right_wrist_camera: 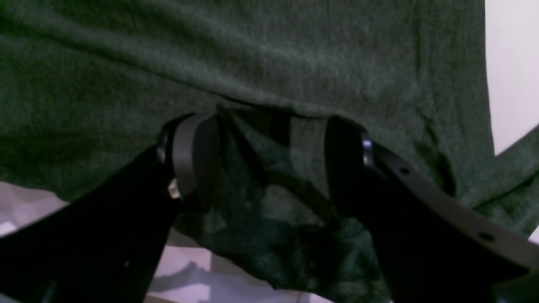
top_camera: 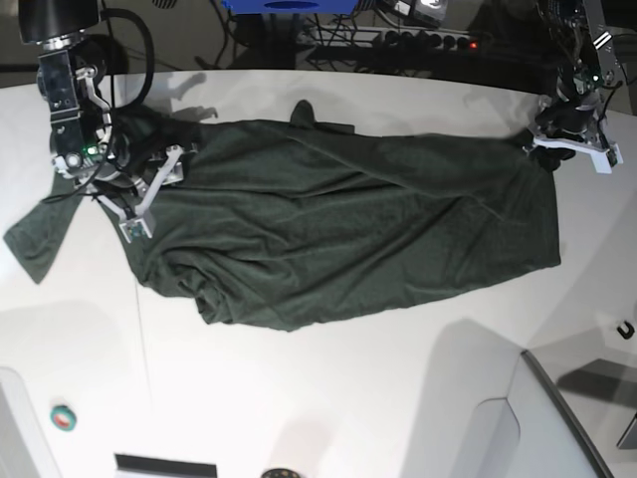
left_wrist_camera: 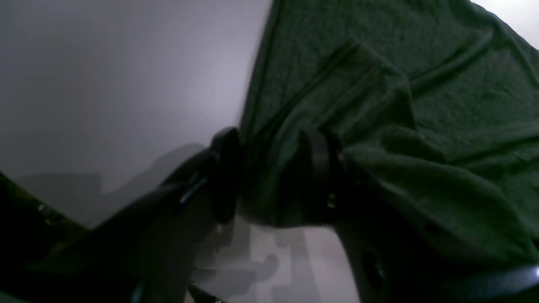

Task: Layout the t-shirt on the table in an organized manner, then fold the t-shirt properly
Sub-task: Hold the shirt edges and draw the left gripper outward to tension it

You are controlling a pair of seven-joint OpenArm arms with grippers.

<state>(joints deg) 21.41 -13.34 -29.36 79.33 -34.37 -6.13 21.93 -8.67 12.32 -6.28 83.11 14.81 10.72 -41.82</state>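
Observation:
The dark green t-shirt [top_camera: 338, 229] lies spread and wrinkled across the white table [top_camera: 328, 398], stretched sideways between my two grippers. My right gripper [top_camera: 149, 194] is over the shirt's left end, near a sleeve [top_camera: 40, 239]. In the right wrist view its jaws [right_wrist_camera: 269, 164] stand wide apart with loose crumpled cloth [right_wrist_camera: 269, 50] between them. My left gripper [top_camera: 565, 139] is at the shirt's far right corner. In the left wrist view its jaws are part open over a bunched edge of the shirt [left_wrist_camera: 421, 84], and folds radiate from there.
A grey angled panel [top_camera: 557, 428] sits at the table's front right corner. A small green and red object [top_camera: 63, 418] lies at the front left. Cables and equipment [top_camera: 398, 35] run along the far edge.

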